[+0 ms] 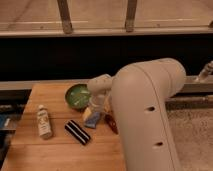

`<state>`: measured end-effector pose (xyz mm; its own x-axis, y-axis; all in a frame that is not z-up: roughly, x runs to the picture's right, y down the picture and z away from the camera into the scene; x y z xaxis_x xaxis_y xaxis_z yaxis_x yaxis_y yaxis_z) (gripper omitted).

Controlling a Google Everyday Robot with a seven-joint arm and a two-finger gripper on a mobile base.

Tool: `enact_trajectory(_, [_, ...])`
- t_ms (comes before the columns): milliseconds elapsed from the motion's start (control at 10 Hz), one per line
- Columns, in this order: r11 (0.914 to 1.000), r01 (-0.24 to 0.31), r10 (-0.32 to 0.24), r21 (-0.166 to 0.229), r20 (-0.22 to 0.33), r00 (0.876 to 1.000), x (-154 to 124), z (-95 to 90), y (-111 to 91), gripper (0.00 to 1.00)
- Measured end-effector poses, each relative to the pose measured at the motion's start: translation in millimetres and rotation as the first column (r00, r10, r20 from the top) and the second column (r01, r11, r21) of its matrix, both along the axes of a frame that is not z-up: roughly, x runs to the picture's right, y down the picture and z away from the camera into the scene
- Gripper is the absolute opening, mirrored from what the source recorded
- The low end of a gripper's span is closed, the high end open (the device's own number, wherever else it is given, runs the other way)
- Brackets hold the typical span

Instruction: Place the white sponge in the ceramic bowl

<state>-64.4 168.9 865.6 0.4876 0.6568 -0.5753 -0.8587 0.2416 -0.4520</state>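
Note:
The white sponge point(93, 119), a small pale bluish pad, lies tilted under my gripper point(95, 111), on the wooden table. The gripper is still wide open over it. The ceramic bowl point(76, 96), round and glossy green with yellowish marks inside, stands on the table just left of and behind the gripper. The sponge is outside the bowl, next to its front right rim. My large white arm point(145, 115) fills the right side of the view and hides the table behind it.
A white bottle point(44, 122) lies at the table's left. A black block with white stripes point(77, 132) lies in front of the sponge. A reddish object point(111, 123) shows at the arm's edge. The wooden table point(55, 150) ends at the left and back.

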Motion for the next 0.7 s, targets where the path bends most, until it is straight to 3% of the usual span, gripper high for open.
enact_trajectory(400, [0.9999, 0.011, -0.012, 0.008, 0.039, 0.999, -11.5, -8.0, 5.8, 0.28])
enact_trajectory(700, [0.9997, 0.022, -0.022, -0.004, 0.059, 0.998, -19.0, -6.7, 11.8, 0.03])
